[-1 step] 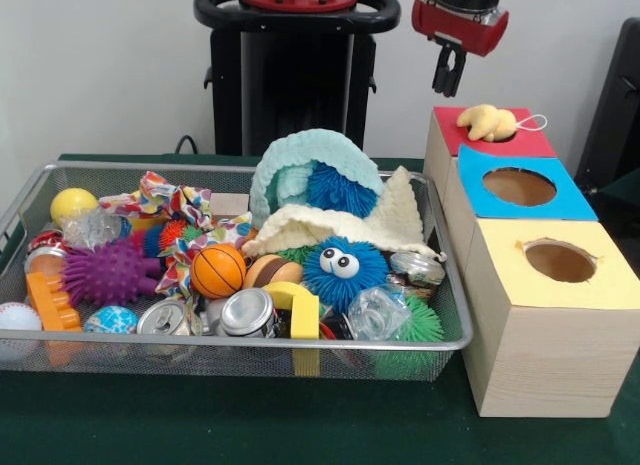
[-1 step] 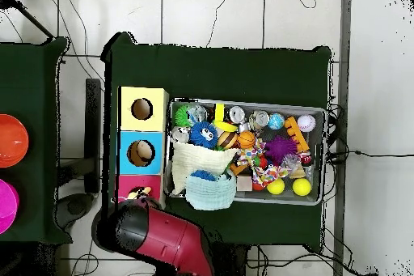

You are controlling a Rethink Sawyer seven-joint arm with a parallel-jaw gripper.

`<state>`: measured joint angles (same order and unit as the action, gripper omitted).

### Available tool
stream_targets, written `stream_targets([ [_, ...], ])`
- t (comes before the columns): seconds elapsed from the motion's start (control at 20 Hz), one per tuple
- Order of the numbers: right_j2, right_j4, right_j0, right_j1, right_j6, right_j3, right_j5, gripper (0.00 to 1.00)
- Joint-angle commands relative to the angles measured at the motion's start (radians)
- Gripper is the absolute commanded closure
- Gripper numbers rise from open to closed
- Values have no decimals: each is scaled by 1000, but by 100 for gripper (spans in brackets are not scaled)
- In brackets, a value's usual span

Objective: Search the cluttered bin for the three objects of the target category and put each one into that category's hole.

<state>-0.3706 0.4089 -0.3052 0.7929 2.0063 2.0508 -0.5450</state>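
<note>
Gripper hangs above the red-topped box, the farthest of three wooden boxes standing in a row beside the wire bin. The fingers read as close together and hold nothing; the gap cannot be resolved, so closure is a judgement only.

A yellow plush toy sits on the red top, over the hole (hole itself partly visible under the toy, which has not dropped through). From the fingers the toy lies at approx. 5 o'clock in the front view, just below and apart, no contact. Its long axis runs roughly 9-to-3 across the box top, with a thin loop trailing toward 3 o'clock.

Key relation for the next move: remaining candidates are in the bin, at approx. 8 o'clock from the gripper in the front view, well apart. Soft items there incl. a teal ruffled cloth and a cream cloth, lying over a blue spiky ball.

View differences: the front view shows the fingers and the toy's seating. The overhead view hides the gripper under the red arm, but shows the blue box and yellow box holes unblocked, and the bin layout on the tabletop.
</note>
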Motion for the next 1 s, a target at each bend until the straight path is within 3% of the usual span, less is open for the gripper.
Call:
stream_targets([
  [0.05, 79, 0, -3, -7, 188, -50, -74, 100],
  [0.45, 107, 40, -3, -3, 206, -14, -11, 100],
  [1.0, 115, 66, -19, 1, 227, -4, -5, 100],
])
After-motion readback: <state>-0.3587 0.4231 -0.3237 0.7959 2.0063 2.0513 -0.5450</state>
